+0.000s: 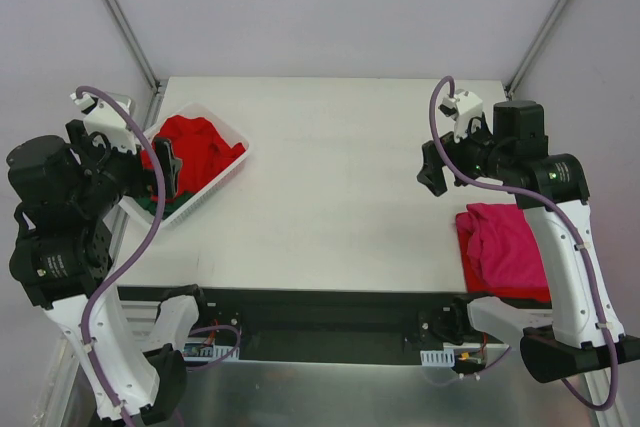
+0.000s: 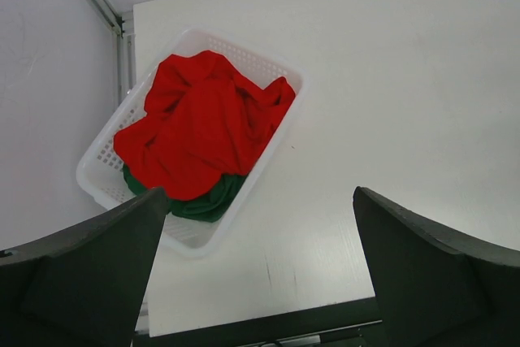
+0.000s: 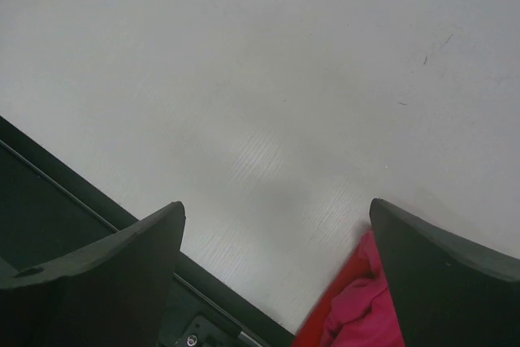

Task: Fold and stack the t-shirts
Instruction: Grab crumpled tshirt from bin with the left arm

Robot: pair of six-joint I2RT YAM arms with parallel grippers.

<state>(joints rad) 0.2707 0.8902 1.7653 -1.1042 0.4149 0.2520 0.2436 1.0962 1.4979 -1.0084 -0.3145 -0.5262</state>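
Note:
A bright red t-shirt (image 1: 197, 150) (image 2: 201, 129) lies crumpled in the white lattice basket (image 1: 238, 139) (image 2: 268, 67) at the table's left, on top of a dark green t-shirt (image 2: 205, 201). At the near right, a magenta-pink t-shirt (image 1: 505, 242) (image 3: 361, 314) rests on a flat red one (image 1: 466, 247) (image 3: 323, 327). My left gripper (image 1: 162, 172) (image 2: 260, 201) hovers open above the basket's near side, holding nothing. Just left of the magenta pile, my right gripper (image 1: 432, 172) (image 3: 276, 205) hangs open and empty over bare table.
The white table (image 1: 340, 177) ends in a black strip (image 1: 330, 309) along its near edge, with cables and the arm bases below. Metal frame poles (image 1: 120, 17) (image 1: 555, 17) rise at the back corners, with white walls around.

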